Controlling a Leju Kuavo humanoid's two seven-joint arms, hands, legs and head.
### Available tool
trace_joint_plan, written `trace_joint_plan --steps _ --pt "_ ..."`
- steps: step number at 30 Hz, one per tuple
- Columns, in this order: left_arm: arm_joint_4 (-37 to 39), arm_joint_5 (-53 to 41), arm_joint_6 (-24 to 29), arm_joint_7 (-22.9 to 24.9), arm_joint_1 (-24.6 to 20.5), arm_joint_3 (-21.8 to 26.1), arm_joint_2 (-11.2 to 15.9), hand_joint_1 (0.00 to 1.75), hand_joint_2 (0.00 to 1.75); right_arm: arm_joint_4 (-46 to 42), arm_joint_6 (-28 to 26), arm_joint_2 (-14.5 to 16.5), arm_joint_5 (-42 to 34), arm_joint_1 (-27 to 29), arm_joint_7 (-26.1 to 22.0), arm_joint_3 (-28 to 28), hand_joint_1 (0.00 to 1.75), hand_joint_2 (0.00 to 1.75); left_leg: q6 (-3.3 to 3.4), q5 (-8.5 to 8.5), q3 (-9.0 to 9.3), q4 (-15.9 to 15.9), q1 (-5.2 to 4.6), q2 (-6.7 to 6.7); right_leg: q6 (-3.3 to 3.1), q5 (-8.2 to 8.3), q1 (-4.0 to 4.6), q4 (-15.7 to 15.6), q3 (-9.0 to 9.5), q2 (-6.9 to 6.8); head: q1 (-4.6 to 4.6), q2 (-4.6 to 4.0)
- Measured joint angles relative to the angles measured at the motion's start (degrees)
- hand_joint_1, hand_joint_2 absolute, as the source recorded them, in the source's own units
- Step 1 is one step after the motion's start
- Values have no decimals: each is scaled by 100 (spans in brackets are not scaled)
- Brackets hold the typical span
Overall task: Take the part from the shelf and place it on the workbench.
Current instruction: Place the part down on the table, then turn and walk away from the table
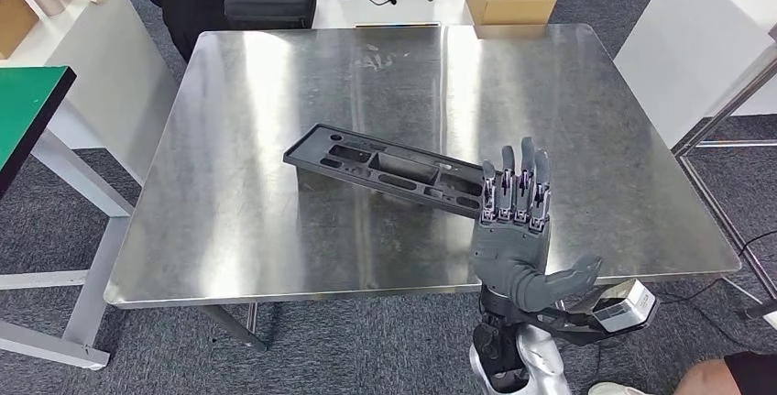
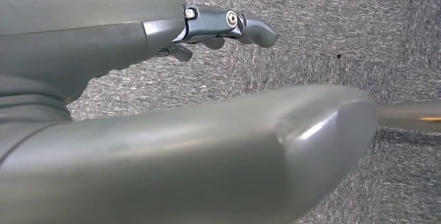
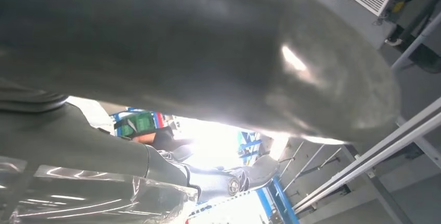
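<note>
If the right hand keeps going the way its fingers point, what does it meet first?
Probably nothing on the workbench: the right hand has its fingers pointing up, not at the black part, though depth is unclear.

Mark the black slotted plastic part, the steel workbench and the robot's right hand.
Black slotted plastic part (image 1: 385, 168): head view, its recessed middle.
Steel workbench (image 1: 238, 212): head view, bare top.
Right hand (image 1: 515, 230): head view, back of the hand.
</note>
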Motion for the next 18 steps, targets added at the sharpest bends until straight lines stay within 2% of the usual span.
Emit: trace_joint_plan --steps 2,3,4,6,7,8,9,11,12,13,14,15,16,17,18 --pt "0 0 -4 -5 -11 0 -4 0 0 -21 19 20 25 -1 21 -33 0 0 68 44 37 -68 21 22 28 -58 -1 74 -27 -4 3 0" --pt "0 0 -5 -8 -19 0 -7 0 0 -28 26 27 32 -3 27 -48 0 0 104 72 55 -108 36 35 16 -158 0 234 -99 -6 6 1" --pt "0 0 -7 -10 -28 0 -10 0 0 -32 33 30 37 -3 33 -66 0 0 131 93 66 -142 51 49 -13 -314 -2 520 -234 -9 10 1" --pt "0 1 -9 -13 -41 1 -13 0 0 -33 48 31 42 10 40 -107 0 0 151 108 47 -148 49 62 -59 -650 -4 1299 -612 -10 13 1" --pt "0 1 -9 -14 -43 1 -14 0 0 -33 54 31 43 22 42 -123 0 0 147 114 34 -147 49 67 -49 -744 -3 1598 -758 -10 13 1" --pt "0 1 -9 -14 -43 1 -16 0 0 -33 58 30 45 31 43 -135 0 0 138 124 21 -146 49 70 -14 -746 -3 1704 -803 -10 13 0" --pt "0 1 -9 -15 -43 1 -21 0 0 -33 64 31 48 35 44 -143 0 0 121 138 10 -145 51 72 39 -655 -5 1570 -724 -12 13 0" --pt "-1 1 -9 -18 -45 1 -33 0 0 -33 76 33 53 31 48 -156 0 0 70 173 -13 -135 55 71 132 -365 -28 772 -279 -31 13 0" --pt "-1 3 -9 -20 -45 2 -36 0 0 -33 83 36 56 31 54 -163 0 0 35 192 -27 -129 51 68 131 -219 -18 431 -74 -31 12 0" --pt "-2 4 -9 -23 -46 2 -37 0 0 -33 91 39 59 28 58 -169 0 0 1 207 -36 -111 42 66 105 -132 -9 199 36 -25 13 1" --pt "-2 6 -9 -27 -48 2 -35 0 0 -33 102 43 61 25 62 -175 0 0 -34 223 -47 -94 32 64 50 -91 6 124 63 -12 11 0" --pt "-2 8 -9 -31 -49 2 -34 0 0 -33 113 49 65 26 68 -179 0 0 -67 238 -59 -84 28 63 -9 -58 27 155 28 11 9 0" --pt "-2 8 -8 -34 -49 2 -33 0 0 -33 126 56 69 25 70 -183 0 0 -98 253 -72 -68 40 63 -70 -52 3 139 -14 16 7 1" --pt "-2 9 -8 -37 -46 2 -33 0 0 -33 137 67 72 24 75 -185 0 0 -128 211 -102 -28 63 66 -142 -29 -12 141 -28 13 7 1" --pt "-1 9 -7 -38 -43 2 -34 0 0 -33 148 82 75 24 78 -187 0 0 -156 73 -154 87 89 70 -216 10 -24 136 -53 6 6 0"
